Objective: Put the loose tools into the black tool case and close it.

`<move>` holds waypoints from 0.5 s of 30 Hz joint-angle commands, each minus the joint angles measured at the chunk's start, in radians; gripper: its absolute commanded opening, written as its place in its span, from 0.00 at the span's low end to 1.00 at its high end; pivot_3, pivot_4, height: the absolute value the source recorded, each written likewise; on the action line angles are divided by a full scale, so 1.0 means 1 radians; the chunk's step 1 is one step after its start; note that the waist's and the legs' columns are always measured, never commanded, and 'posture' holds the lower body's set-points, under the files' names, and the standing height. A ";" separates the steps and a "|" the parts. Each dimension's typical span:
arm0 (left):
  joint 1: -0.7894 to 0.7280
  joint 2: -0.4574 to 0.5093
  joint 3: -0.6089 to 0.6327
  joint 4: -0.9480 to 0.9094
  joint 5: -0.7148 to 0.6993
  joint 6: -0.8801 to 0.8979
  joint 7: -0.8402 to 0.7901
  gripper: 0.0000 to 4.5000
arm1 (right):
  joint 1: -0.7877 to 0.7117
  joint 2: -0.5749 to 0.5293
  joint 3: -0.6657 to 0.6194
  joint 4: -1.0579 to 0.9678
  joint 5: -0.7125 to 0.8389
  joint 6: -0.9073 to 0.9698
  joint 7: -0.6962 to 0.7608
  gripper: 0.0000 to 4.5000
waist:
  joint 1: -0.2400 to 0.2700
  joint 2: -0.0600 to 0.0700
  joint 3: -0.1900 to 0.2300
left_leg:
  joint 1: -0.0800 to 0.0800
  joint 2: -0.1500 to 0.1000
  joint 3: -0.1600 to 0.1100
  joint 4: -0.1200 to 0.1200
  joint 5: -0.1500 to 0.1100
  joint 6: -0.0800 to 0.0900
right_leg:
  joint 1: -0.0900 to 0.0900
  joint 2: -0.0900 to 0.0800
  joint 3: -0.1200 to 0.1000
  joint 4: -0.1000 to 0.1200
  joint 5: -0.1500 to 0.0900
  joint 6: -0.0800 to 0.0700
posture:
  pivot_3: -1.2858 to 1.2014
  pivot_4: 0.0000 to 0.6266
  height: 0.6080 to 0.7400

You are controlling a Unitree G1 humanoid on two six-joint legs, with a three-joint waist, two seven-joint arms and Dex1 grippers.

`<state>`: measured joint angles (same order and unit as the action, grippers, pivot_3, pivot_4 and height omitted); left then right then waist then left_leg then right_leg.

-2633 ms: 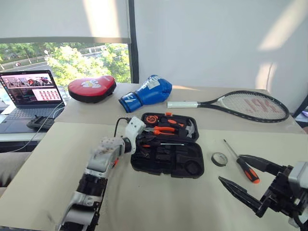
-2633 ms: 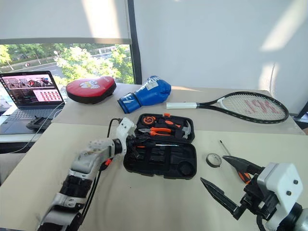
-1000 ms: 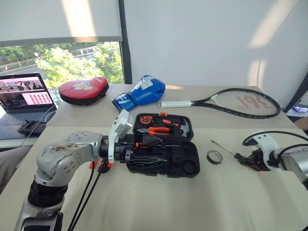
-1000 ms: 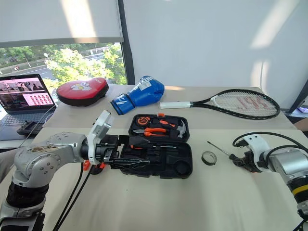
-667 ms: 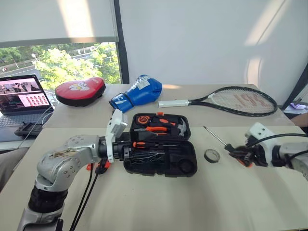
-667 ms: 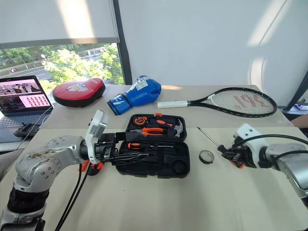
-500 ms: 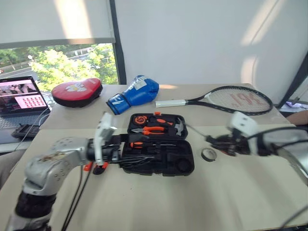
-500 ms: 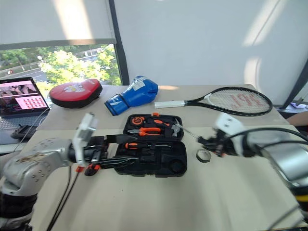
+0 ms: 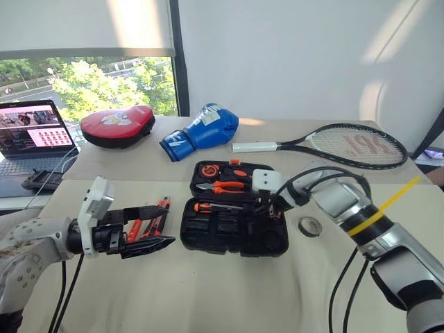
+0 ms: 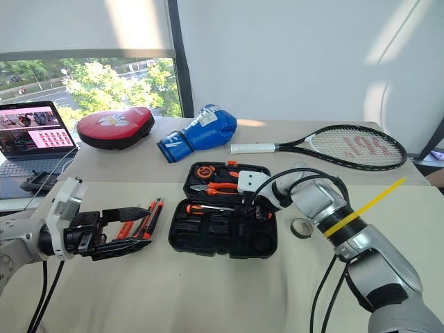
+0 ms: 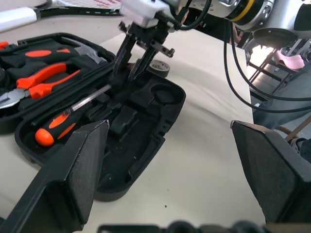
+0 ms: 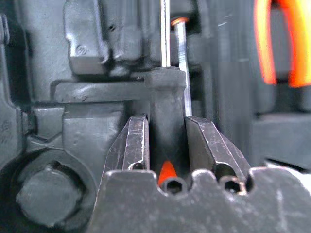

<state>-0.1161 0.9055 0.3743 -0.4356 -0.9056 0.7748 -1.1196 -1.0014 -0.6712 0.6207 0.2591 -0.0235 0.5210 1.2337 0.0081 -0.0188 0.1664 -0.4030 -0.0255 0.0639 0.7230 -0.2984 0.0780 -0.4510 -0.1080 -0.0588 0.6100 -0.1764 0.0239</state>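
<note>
Left eye view: open black tool case (image 9: pixel 236 232)

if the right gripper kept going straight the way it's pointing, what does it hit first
Most likely the moulded slots in the lower half of the black tool case. The right gripper points steeply down into it, shut on a screwdriver whose shaft tip would probably touch first; depth is hard to judge.

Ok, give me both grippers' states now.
Left gripper: open, holding nothing.
Right gripper: shut on the screwdriver, over the black tool case.
</note>
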 commanded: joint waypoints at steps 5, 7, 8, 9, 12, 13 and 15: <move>-0.007 0.016 0.022 -0.029 -0.010 -0.029 0.009 0.96 | 0.014 -0.006 -0.024 -0.037 -0.037 0.007 0.053 0.18 | -0.004 0.000 0.000 | 0.000 0.000 0.000 0.000 0.001 -0.002 | -0.002 0.000 -0.001 0.000 0.000 0.000 | 0.52 0.24 1.00; -0.006 0.011 0.014 -0.030 0.000 -0.040 0.010 0.96 | 0.019 0.001 -0.018 -0.028 -0.046 0.003 0.055 0.18 | -0.004 0.000 0.000 | 0.000 0.000 -0.001 -0.001 0.002 -0.003 | -0.002 0.000 -0.001 0.000 0.000 0.000 | 0.52 0.24 1.00; -0.004 0.009 0.011 -0.032 0.003 -0.044 0.012 0.96 | 0.022 0.003 -0.016 -0.024 -0.051 -0.001 0.057 0.18 | -0.004 0.000 0.000 | 0.000 0.000 -0.001 0.000 0.002 -0.003 | -0.002 0.000 -0.001 0.000 0.000 0.000 | 0.52 0.24 1.00; -0.003 0.007 0.009 -0.035 0.004 -0.046 0.014 0.96 | 0.024 0.008 -0.015 -0.017 -0.055 -0.005 0.056 0.18 | -0.004 0.000 0.000 | 0.000 0.000 -0.001 0.000 0.002 -0.003 | -0.002 0.000 -0.001 0.000 0.000 0.000 | 0.52 0.24 1.00; -0.002 0.007 0.006 -0.038 0.003 -0.048 0.018 0.96 | 0.027 0.020 -0.020 0.005 -0.065 -0.036 0.053 0.41 | -0.005 0.000 0.000 | 0.001 0.000 -0.001 0.000 0.002 -0.004 | -0.002 0.000 -0.001 0.001 0.000 0.000 | 0.52 0.24 1.00; -0.001 0.008 0.005 -0.038 0.003 -0.050 0.019 0.96 | 0.029 0.023 -0.025 0.008 -0.067 -0.049 0.052 0.46 | -0.005 0.000 0.000 | 0.001 0.000 -0.001 0.000 0.002 -0.004 | -0.002 0.000 -0.001 0.001 0.000 0.000 | 0.52 0.24 1.00; 0.002 0.008 0.003 -0.035 0.005 -0.054 0.021 0.96 | 0.034 0.018 -0.056 -0.017 -0.047 -0.064 0.065 0.61 | -0.007 0.000 0.000 | 0.001 0.000 -0.001 -0.001 0.002 -0.004 | -0.002 0.000 -0.001 0.001 0.000 0.000 | 0.52 0.24 1.00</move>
<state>-0.1123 0.9055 0.3735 -0.4439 -0.9015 0.7406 -1.1015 -0.9892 -0.6525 0.5912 0.2660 -0.0906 0.4825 1.2744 0.0014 -0.0191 0.1662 -0.4013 -0.0252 0.0631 0.7224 -0.2962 0.0743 -0.4527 -0.1079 -0.0596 0.6107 -0.1764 0.0238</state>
